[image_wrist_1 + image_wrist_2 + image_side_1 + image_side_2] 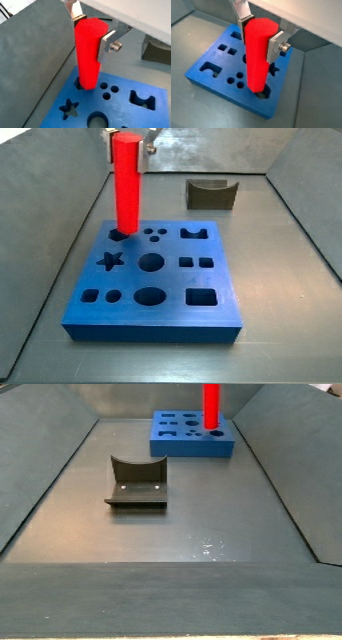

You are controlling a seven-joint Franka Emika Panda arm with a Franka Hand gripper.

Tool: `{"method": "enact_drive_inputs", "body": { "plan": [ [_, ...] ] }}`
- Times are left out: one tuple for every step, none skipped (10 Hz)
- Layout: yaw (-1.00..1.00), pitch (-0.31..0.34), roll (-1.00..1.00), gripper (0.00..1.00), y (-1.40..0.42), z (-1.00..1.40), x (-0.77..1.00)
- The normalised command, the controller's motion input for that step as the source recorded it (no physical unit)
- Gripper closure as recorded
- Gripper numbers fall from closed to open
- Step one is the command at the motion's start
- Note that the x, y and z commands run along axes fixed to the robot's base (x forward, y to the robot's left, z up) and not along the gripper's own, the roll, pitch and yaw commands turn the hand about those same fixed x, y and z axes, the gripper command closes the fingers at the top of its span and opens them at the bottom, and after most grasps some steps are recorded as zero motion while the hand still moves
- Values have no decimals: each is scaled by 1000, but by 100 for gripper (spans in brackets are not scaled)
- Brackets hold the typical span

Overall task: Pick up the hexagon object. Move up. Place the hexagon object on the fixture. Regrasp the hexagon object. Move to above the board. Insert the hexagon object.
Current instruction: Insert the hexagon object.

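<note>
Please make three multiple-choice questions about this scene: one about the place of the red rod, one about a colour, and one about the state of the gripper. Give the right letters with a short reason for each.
1. Where is the lower end of the hexagon object?
A. above the board, near a corner hole
B. lying on the tray floor
C. in the notch of the fixture

2. What colour is the board?
A. green
B. blue
C. white

3. What is the gripper doing?
A. open, far from everything
B. shut on the fixture
C. shut on the hexagon object

Answers:
1. A: in a side view the rod is held upright with its foot above the board, near a hole at the board's corner, and the fixture sits apart with nothing in it.
2. B: both side views show a blue block with cut-outs.
3. C: in both wrist views the silver fingers press on the rod's upper part from two sides.
</note>
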Motion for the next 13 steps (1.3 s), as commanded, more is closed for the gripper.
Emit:
{"method": "enact_drive_inputs", "body": {
  "plan": [
    [-360, -104, -39, 100, 0, -520, -549],
    [-271, -97, -139, 100, 0, -249, -89],
    [0, 0, 0, 100, 0, -51, 3],
    [-197, -39, -77, 100, 0, -254, -51],
    [-154, -51, -101, 100, 363, -200, -509],
    [0, 0, -10, 100, 0, 0, 0],
    [0, 0, 0, 100, 0, -17, 0],
    [-794, 0, 0, 100, -197, -291, 14],
    [-863, 0, 0, 100, -151, -169, 11],
    [0, 0, 0, 100, 0, 0, -29],
    [-51, -156, -103, 100, -229, -640, -434],
    [0, -191, -259, 100, -126, -423, -63],
    [14, -13, -21, 100, 0, 0, 0]
  ]
}}
